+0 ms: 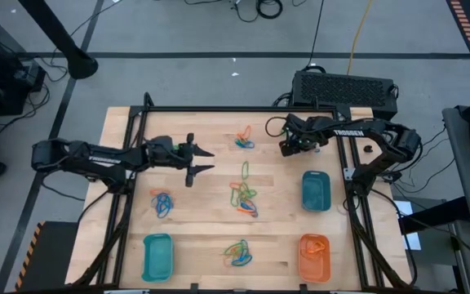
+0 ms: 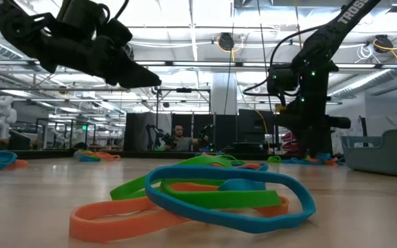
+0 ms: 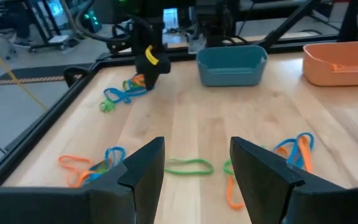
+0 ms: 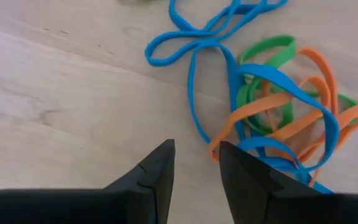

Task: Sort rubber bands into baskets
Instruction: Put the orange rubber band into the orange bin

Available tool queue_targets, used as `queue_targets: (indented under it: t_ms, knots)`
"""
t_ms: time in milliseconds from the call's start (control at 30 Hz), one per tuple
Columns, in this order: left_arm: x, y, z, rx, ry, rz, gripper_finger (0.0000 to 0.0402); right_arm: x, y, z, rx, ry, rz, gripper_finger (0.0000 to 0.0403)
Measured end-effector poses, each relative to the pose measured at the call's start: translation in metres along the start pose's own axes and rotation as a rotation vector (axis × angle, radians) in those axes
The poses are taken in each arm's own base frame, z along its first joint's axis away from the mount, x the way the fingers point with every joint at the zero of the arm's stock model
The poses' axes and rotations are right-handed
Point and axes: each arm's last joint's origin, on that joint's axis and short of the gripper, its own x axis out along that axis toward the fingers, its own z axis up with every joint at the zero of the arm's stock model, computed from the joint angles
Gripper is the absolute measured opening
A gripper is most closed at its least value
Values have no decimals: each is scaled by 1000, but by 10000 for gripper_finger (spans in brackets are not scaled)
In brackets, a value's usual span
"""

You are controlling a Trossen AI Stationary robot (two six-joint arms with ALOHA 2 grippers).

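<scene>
Wood counter inside a black frame, grey floor and cables around it; low view looks across into a lab hall with a person seated far back.

Rubber bands lie in five loose clumps: one at the far centre, one mid-counter, one near centre, one on the left, and one at the far right; the near centre tangle fills the low view, blue over green over orange.

Baskets: teal basket near left, second teal basket on the right, orange basket near right. Orange basket has something orange in it, too small to tell what. Both teal ones look bare inside from above.

Left gripper sits above the counter left of centre, pointing right, jaws about half open, nothing between them. Its wrist view shows a green band on the wood past the fingers, apart from them.

Right gripper is at the far right clump, just beside it, jaws narrowly parted over bare wood. Blue, green and orange loops lie right next to one finger; can't tell whether it's touching. Nothing held.
</scene>
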Motion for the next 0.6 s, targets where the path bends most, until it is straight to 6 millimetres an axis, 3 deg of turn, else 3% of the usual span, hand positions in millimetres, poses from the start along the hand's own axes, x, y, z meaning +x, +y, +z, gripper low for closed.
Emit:
queue_targets:
  t_ms: [333,600]
  knots:
    - [3,0,-2,0,-1,1,191,1,-1,1,9,-42,-35,100]
    - [3,0,-2,0,0,1,191,12,-7,-9,16,-10,-27,87]
